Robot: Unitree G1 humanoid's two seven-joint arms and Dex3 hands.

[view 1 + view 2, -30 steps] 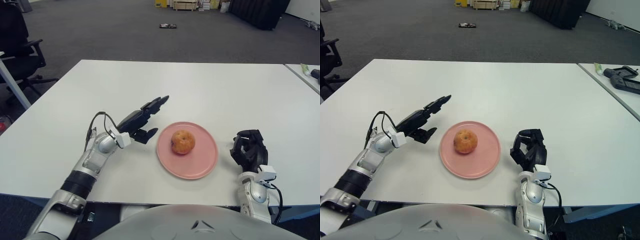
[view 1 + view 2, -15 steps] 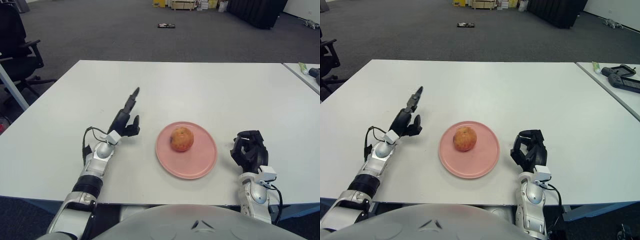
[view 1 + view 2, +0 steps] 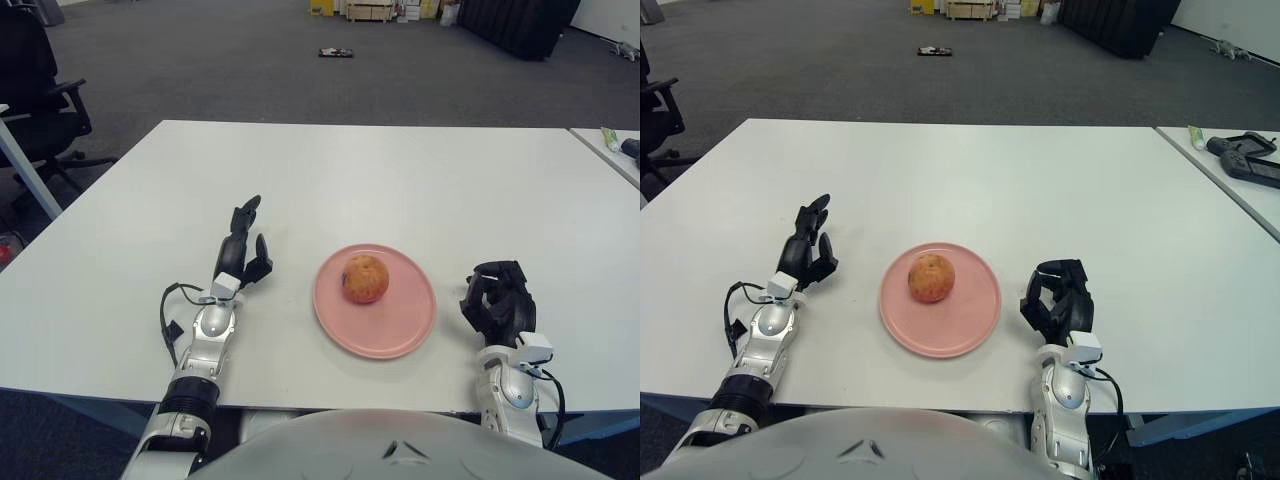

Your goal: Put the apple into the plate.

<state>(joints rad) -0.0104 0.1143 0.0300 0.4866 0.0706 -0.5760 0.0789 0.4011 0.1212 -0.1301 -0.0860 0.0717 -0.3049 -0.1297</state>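
In the left eye view, the apple (image 3: pixel 366 279) is seen sitting on the pink plate (image 3: pixel 398 333), a little to the left of the plate's middle. The plate is laid on the white table (image 3: pixel 400 180), near the front edge. The left hand (image 3: pixel 243 248) is found to the left of the plate, near it but not touching it. Its fingers (image 3: pixel 246 209) are stretched out and pointed away from the robot, and nothing is held in them. The right hand (image 3: pixel 499 301) is parked to the right of the plate, just beside its rim. Its fingers are curled in, and nothing is held there either. A black office chair (image 3: pixel 35 95) is seen on the floor past the table's left side.

In the right eye view, the same things are shown. The apple (image 3: pixel 931 278) is on the plate (image 3: pixel 962 328), the left hand (image 3: pixel 807 252) is kept apart from the plate with its fingers loose, and the right hand (image 3: pixel 1058 298) is bunched up with nothing inside. A second table (image 3: pixel 1238 175) is seen at the far right, with a dark thing (image 3: pixel 1243 157) lying on it.
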